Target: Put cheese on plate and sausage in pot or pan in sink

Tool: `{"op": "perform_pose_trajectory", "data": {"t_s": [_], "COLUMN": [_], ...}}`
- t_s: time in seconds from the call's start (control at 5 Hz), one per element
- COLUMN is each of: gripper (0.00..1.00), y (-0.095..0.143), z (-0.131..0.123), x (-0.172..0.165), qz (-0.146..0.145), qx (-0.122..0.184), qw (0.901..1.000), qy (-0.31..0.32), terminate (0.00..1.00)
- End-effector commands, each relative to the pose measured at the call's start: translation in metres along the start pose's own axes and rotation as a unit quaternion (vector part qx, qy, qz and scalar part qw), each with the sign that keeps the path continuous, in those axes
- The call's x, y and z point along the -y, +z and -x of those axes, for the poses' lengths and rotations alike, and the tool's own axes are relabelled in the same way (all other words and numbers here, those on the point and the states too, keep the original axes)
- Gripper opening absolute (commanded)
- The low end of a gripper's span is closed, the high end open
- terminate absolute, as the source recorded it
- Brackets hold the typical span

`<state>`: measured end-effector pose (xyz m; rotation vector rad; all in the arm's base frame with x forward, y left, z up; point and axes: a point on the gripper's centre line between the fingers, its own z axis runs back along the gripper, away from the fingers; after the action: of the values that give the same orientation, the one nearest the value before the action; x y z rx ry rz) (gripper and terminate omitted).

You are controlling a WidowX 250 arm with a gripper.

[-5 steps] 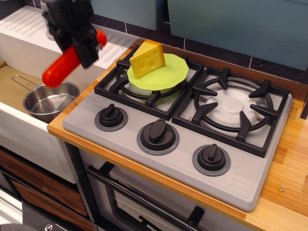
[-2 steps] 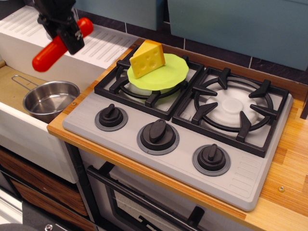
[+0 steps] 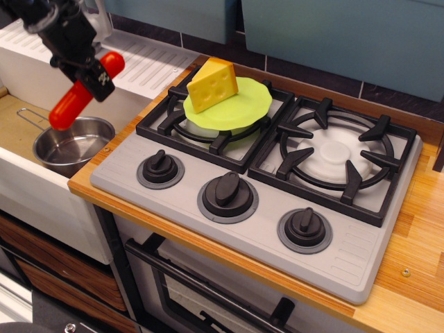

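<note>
End effector: we are seeing the black end effector at upper left, clenching around the middle of the sausage.
Sausage: we are seeing the glossy red toy hanging tilted in the air, its lower end pointing down-left, just above the far rim of the pot.
Pot: we are seeing the small shiny steel pot sitting in the sink, its thin wire handle reaching left.
Cheese: we are seeing the yellow holed wedge resting on the left part of the plate.
Plate: we are seeing the lime-green plate lying on the rear left burner grate of the grey toy stove.
Surface: we are seeing a wooden counter carrying the stove, with the ribbed white drainboard behind the sink.
</note>
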<state>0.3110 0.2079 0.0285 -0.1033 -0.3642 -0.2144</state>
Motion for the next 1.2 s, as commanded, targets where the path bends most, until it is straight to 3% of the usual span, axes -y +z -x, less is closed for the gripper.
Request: {"op": "perform_pose_trajectory", "data": {"t_s": [0.0,0.2,0.4,0.8,1.0], "gripper": [0.00,0.00,1.00,1.00,1.00], "y": [-0.016,-0.024,-0.024,-0.003,0.026], "z": [0.004,0.006,0.006,-0.001,-0.008], "x": [0.000,0.003,0.006,0.016,0.021], "qz": [-0.003,-0.001,-0.005,-0.015,-0.027], "qx": [0.033,0.032,0.025,0.004,-0.018], "qw": [0.9995,0.9995,0.9997,0.9998,0.9994], "qy": [0.000,0.003,0.002,0.009,0.014], "terminate": [0.00,0.00,0.00,0.00,0.00]}}
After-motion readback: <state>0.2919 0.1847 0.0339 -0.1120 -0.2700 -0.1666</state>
